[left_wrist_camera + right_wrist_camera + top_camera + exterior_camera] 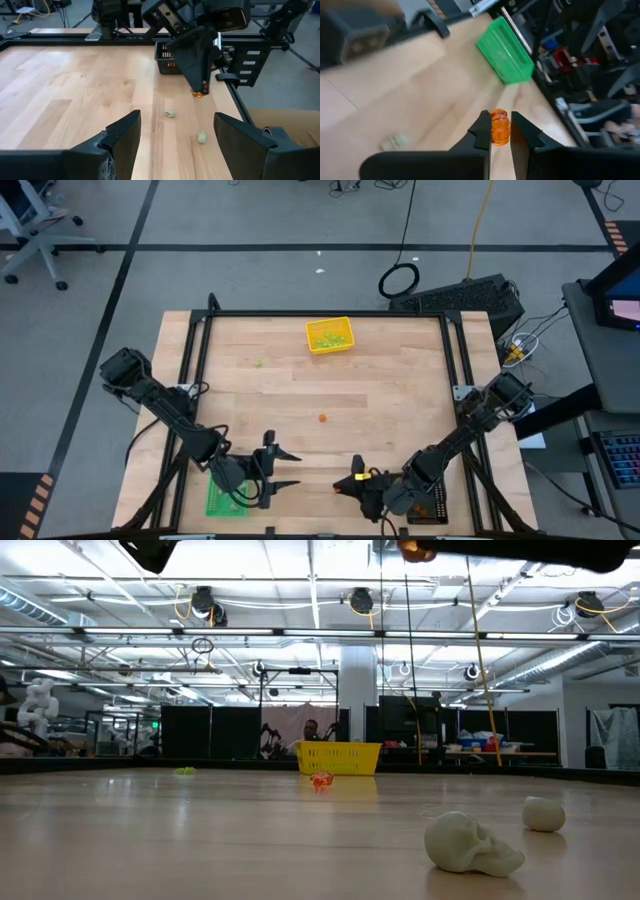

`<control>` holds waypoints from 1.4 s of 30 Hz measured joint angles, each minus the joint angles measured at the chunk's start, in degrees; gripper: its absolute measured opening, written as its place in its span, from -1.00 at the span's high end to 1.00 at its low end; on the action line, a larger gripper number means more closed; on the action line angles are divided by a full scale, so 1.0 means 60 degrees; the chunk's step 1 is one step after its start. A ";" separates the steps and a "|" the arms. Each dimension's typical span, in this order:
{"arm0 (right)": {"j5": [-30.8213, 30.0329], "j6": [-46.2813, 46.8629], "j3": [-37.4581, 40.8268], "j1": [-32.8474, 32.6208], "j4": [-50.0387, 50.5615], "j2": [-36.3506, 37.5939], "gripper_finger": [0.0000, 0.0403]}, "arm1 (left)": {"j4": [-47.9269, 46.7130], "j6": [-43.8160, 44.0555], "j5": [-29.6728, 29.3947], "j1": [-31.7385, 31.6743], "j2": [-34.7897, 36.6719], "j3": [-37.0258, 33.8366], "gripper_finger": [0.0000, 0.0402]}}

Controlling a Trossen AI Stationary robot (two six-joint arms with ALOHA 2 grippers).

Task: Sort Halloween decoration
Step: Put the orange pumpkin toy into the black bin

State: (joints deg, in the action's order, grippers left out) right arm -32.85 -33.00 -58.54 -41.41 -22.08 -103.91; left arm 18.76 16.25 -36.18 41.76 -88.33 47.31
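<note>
My right gripper (501, 120) hangs over the table's near edge, shut on a small orange decoration piece (500, 131), which also shows at its tip in the left wrist view (200, 93). My left gripper (290, 470) stands open to its left, nothing between its fingers (125, 132), pointing at the right one. Two pale pieces (169, 113) (202, 137) lie on the wood below them; one is a skull (470, 842). An orange piece (322, 418) lies mid-table and a light green one (258, 363) at far left. My right gripper pinches the orange piece (499, 135) between its two fingertips (482, 127); part of it sticks out past them. The fingers come from the table's right side, slanting a little downward. The piece is lifted clear of the table.
A yellow tray (329, 336) holding small green pieces stands at the far middle. A green tray (222, 500) sits at the near left under my left arm, a black tray (167, 62) at the near right. A black frame (330, 313) edges the table.
</note>
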 joint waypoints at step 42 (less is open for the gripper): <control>-0.2825 0.3406 -0.0004 -0.1707 0.0124 0.0635 0.91 | 0.2820 -0.0346 -0.0253 -0.0026 -0.1605 -0.0011 -0.24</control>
State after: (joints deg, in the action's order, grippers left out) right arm -49.80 -12.56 -58.57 -51.65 -21.33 -100.09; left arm 35.68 14.17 -37.69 41.60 -97.97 47.24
